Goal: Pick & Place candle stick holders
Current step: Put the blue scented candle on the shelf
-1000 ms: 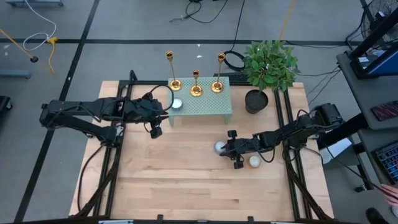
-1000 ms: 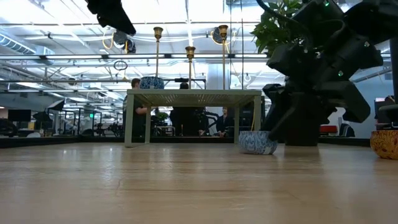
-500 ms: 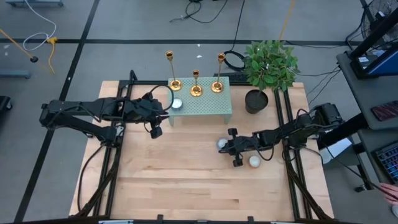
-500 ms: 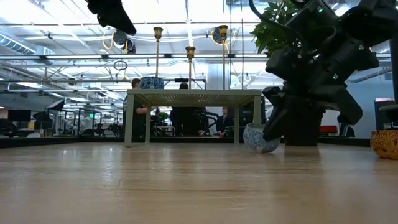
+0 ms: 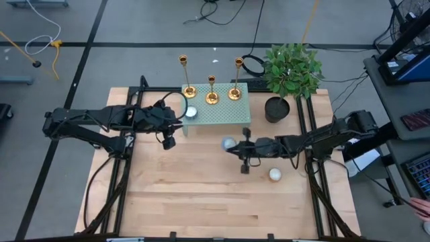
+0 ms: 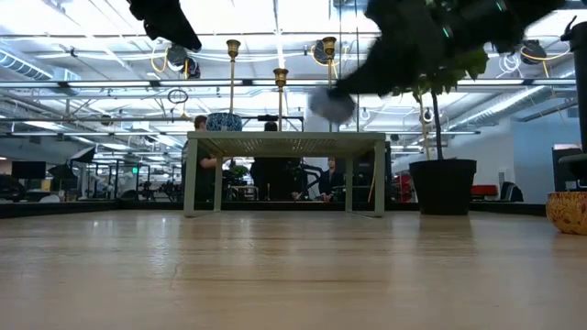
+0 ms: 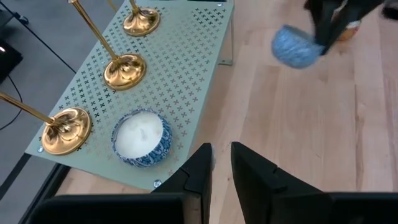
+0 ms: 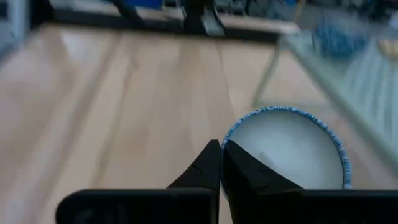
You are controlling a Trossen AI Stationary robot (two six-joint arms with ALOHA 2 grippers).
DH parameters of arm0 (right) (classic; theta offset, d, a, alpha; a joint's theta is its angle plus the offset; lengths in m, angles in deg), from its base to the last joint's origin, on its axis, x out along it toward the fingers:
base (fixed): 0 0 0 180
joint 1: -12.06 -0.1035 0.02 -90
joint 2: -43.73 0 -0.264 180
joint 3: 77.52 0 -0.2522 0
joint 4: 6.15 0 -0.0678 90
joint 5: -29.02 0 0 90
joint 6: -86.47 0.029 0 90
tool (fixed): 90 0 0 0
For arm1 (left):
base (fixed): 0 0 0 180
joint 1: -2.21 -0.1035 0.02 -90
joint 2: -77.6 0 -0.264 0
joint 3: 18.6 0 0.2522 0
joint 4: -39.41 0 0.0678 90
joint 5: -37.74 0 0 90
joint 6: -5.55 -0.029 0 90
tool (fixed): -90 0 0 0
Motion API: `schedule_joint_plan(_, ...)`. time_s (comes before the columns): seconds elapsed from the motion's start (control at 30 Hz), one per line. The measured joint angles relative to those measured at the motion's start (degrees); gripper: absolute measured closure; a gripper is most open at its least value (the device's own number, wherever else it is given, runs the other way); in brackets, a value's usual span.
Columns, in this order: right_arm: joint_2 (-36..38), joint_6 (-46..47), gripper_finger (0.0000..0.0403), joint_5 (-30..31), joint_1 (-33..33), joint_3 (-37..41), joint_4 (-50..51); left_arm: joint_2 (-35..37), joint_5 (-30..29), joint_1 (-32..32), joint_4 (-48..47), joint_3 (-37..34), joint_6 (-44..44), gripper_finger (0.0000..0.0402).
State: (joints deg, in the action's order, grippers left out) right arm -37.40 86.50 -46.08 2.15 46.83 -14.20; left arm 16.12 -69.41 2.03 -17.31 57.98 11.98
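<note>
Three gold candle stick holders (image 5: 211, 97) stand on their round bases (image 7: 124, 70) on a small perforated green table (image 5: 232, 114). A white candle in a blue-patterned cup (image 7: 142, 137) sits beside them. My right gripper (image 5: 235, 144) is shut on a second blue-patterned candle cup (image 5: 229, 142), held in the air in front of the green table's right end. My left gripper (image 7: 222, 158) hovers above the green table's left end, with a narrow gap between its fingers and nothing in it. My right gripper holds the candle cup by its rim (image 8: 229, 135), on the side nearest the gripper. The fingers reach in roughly level from the table's right. Whether one finger is inside the cup does not show. The cup (image 6: 332, 105) is lifted clear of the wood.
A third candle in an orange-patterned cup (image 5: 275, 174) lies on the wood near my right arm. A potted plant (image 5: 277, 109) stands to the right of the green table. Bare wood runs across the table's near half. People show in the room beyond.
My right gripper has shut on the candle cup that stood on the wood. It has lifted the cup clear and carried it up and toward the table's left and far edge, nearer the green table.
</note>
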Motion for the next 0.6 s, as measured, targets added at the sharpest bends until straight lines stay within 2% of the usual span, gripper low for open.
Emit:
schedule_joint_plan(0.17, -0.83, -1.67, 0.0402, -2.99, 2.35, -11.42, 3.7, 0.0, 0.02, 0.02, 0.07, 0.0, -0.13, 0.0334)
schedule_joint_plan(0.4, -7.15, -0.29, 0.0402, -4.54, 11.01, -28.73, 26.53, 0.0, 0.02, 0.02, 1.19, 0.0, -0.18, 0.0334)
schedule_joint_plan(0.6, -12.26, 4.29, 0.0402, -11.01, 18.21, -32.29, 29.95, 0.0, 0.03, 0.0, 1.29, 0.0, -0.13, 0.0334)
